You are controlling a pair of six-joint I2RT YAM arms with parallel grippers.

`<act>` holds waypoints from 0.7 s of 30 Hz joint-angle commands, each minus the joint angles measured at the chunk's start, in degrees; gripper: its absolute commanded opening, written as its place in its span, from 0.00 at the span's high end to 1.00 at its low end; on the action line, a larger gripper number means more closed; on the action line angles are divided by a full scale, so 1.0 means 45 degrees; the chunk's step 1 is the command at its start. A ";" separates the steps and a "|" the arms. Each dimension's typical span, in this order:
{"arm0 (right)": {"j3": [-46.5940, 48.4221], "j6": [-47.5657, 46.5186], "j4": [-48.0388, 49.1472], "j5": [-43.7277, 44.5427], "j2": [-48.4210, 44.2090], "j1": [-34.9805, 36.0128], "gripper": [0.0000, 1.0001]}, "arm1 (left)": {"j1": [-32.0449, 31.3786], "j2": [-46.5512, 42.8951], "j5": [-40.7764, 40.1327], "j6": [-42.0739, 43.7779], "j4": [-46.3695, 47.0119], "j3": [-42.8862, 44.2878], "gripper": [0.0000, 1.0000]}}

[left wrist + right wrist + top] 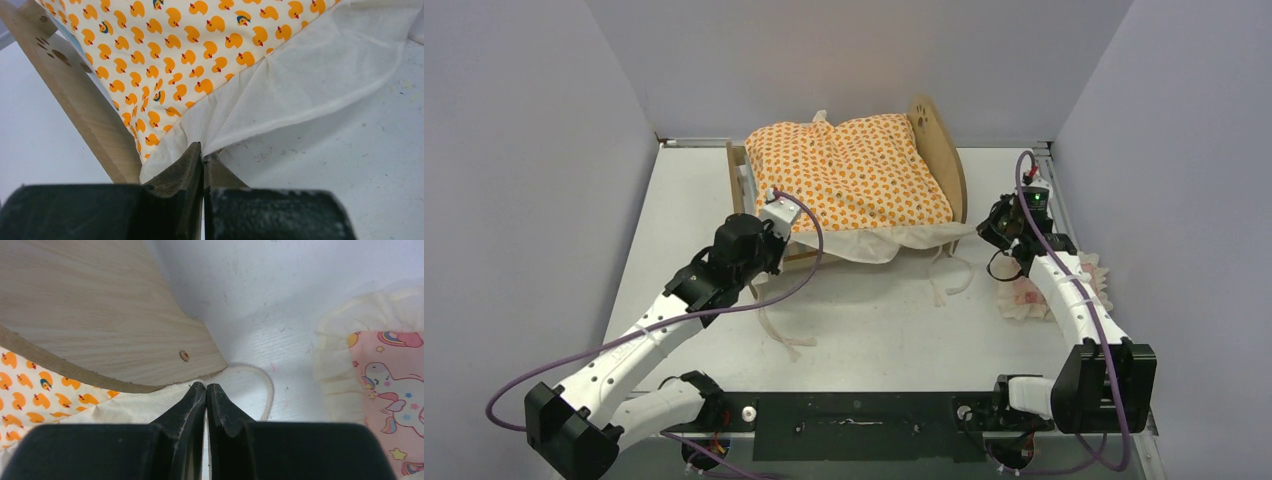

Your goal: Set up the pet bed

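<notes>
L gripper point(203, 156) fully closed, pinching white ruffle point(300, 85) of mattress point(190, 45). Pet bed point(936, 135) at far centre of table point(874, 330), mattress on it. R gripper point(206, 388) closed at ruffle edge below headboard point(100, 305); cannot tell if it grips cloth.

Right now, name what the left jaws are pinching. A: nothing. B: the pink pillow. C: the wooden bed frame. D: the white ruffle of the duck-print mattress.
D: in the left wrist view the left jaws meet on the white ruffle of the mattress, whose cloth gathers into their tips.
</notes>
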 commanded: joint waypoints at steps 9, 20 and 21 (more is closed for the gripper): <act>0.0915 -0.1227 -0.0733 -0.0430 0.0454 -0.0719 0.71 | -0.0059 -0.1661 0.2055 -0.2734 -0.1372 -0.1563 0.61; 0.2550 -0.3196 0.0113 -0.0513 0.0301 0.0822 0.32 | 0.1136 -0.1693 -0.1106 -0.4679 -0.3278 0.2170 0.23; 0.2684 -0.3457 0.0219 -0.0216 0.0471 0.1143 0.32 | 0.1551 -0.1382 -0.1365 -0.4901 -0.3490 0.2392 0.22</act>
